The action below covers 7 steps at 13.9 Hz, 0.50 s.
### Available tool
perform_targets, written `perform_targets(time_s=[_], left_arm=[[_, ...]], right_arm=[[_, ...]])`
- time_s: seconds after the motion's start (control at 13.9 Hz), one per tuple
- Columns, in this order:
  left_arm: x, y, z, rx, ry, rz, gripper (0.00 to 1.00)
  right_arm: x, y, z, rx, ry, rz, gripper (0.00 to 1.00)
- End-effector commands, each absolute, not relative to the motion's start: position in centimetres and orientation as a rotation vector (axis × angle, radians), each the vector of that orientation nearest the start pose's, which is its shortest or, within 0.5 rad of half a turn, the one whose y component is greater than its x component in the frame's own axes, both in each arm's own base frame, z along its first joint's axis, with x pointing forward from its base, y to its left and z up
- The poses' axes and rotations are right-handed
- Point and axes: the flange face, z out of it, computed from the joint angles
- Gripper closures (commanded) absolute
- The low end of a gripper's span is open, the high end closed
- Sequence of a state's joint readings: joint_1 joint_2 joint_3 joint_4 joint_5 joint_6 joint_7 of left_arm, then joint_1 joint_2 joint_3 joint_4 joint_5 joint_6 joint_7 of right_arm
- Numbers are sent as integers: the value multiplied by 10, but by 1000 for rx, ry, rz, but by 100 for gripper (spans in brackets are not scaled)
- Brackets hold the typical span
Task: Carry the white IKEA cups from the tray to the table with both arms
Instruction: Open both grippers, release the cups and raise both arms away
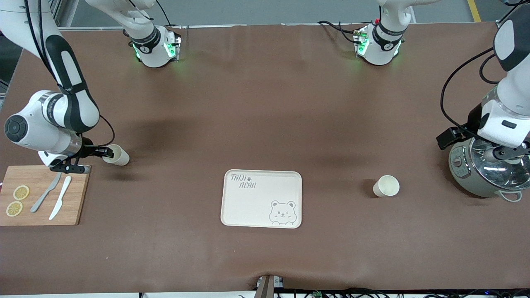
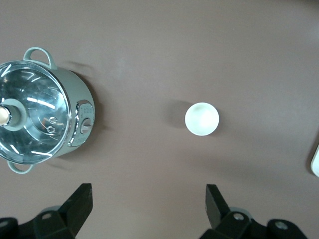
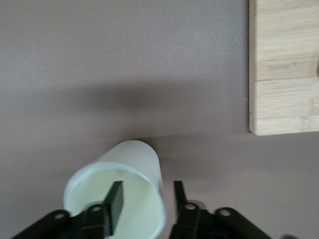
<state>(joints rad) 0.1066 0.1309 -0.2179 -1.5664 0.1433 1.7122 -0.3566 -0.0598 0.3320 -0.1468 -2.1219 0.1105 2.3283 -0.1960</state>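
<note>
One white cup (image 1: 118, 156) stands near the right arm's end of the table, beside a wooden board. My right gripper (image 1: 107, 152) is at its rim. In the right wrist view one finger (image 3: 115, 204) is inside the cup (image 3: 134, 159) and the other is outside, with the jaws still apart around the wall (image 3: 147, 191). The second white cup (image 1: 386, 186) stands upright toward the left arm's end and also shows in the left wrist view (image 2: 202, 119). My left gripper (image 1: 502, 154) hangs high over the grey-green pot, open and empty (image 2: 148, 191).
The bear-printed tray (image 1: 261, 215) lies mid-table, nearer the front camera. A grey-green lidded pot (image 1: 482, 176) sits at the left arm's end (image 2: 37, 119). The wooden cutting board (image 1: 76, 194) carries two lemon slices and two knives; its corner shows in the right wrist view (image 3: 284, 64).
</note>
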Motion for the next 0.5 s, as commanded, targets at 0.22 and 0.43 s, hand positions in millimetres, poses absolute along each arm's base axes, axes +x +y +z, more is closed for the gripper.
perform_targets(time_s=[0.22,0.43], left_arm=[[583,-45,606,-2992,-207,-67,0],[571,-46,627,-2994,-217,-54,0]], right_arm=[[592,-116,342,-3046,87,248,0],[630,-107,423,-3065,13,72,0]])
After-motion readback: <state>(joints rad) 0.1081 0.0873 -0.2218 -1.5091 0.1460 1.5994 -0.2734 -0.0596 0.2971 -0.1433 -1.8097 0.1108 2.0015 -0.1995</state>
